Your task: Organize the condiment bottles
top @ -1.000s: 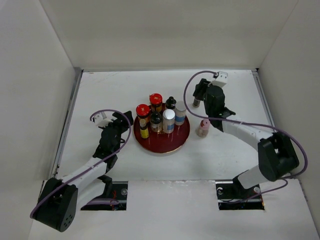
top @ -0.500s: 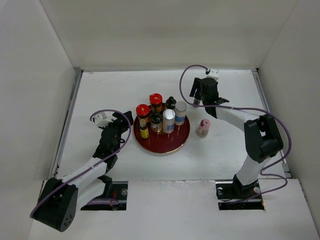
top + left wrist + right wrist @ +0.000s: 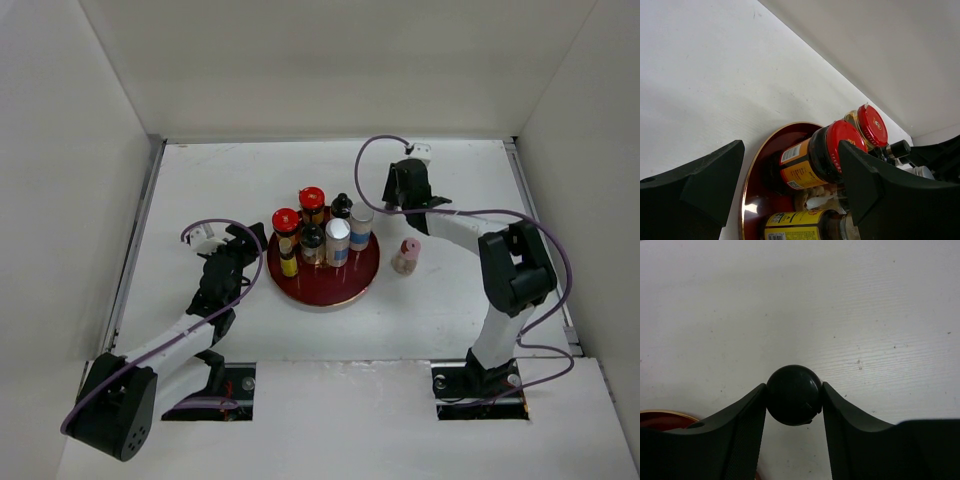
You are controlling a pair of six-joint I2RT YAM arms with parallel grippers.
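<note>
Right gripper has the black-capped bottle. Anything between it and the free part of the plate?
Yes, likely. The black-capped bottle in the right gripper sits beyond the plate's far-right rim, just inside which a silver-capped jar stands. The bare area is on the near side, and the pink bottle stands on the table beside that route.

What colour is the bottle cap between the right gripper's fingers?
The cap is black, and it shows best in the right wrist view.

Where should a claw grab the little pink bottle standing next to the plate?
Probably across its upper body just below the cap, coming down from above: the pink bottle stands upright on the table, apart from the plate.
</note>
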